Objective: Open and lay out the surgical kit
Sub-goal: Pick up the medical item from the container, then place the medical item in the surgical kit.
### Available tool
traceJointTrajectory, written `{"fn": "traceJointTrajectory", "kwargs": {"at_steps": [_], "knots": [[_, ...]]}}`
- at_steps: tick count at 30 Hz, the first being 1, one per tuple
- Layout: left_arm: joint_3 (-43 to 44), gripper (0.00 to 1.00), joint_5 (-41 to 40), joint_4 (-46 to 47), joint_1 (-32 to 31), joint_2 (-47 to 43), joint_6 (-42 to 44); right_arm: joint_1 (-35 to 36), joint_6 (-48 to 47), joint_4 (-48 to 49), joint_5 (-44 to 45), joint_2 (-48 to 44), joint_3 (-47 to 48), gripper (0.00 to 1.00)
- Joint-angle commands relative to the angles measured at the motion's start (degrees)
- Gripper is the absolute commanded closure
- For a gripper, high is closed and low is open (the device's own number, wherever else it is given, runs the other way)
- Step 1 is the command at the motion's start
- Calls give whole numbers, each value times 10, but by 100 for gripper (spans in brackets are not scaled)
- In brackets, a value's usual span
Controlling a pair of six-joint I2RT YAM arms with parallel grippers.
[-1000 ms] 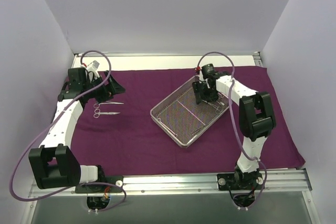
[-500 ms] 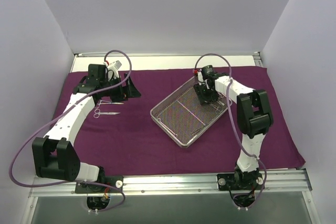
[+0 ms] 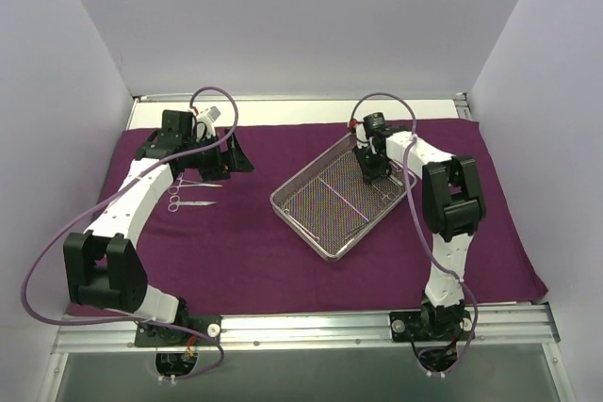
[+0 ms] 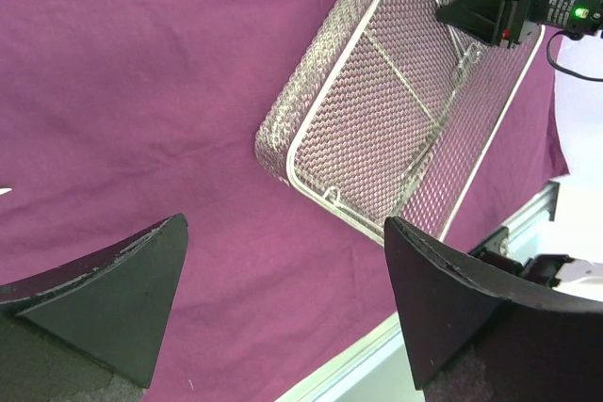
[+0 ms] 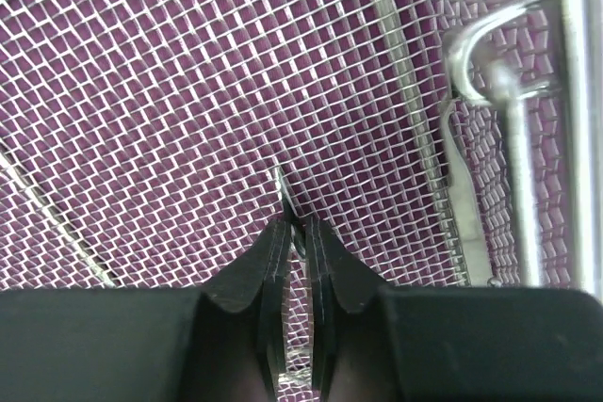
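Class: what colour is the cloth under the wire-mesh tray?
The cloth is dark purple, seen best from the top external view.

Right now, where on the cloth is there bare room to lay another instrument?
Bare: purple cloth between the laid-out instruments and wire tray, and along the near edge. Crowded: around the left gripper, and the tray's far end where the right gripper pinches an instrument.

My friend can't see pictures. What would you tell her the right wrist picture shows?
Two black jaws are pinched shut on a thin silver instrument, and its tip pokes out over the wire-mesh tray. Another silver instrument lies in the tray near its wall.
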Motion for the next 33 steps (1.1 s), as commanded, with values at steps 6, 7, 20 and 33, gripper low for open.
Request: {"fn": "traceJointTrajectory", "kwargs": {"at_steps": [6,7,20,33], "knots": [[32,6,63,26,2,35,-9,45,65,-28,134,-25,28,100],[32,6,64,32,2,35,-10,45,70,-38,141,-43,30,100],[7,11,95,96,-21,24,-90,53,264,-53,45,-122,46,100],[33,25,70,169,-145,55,-144,76,364,-47,-70,-148,107,100]]}}
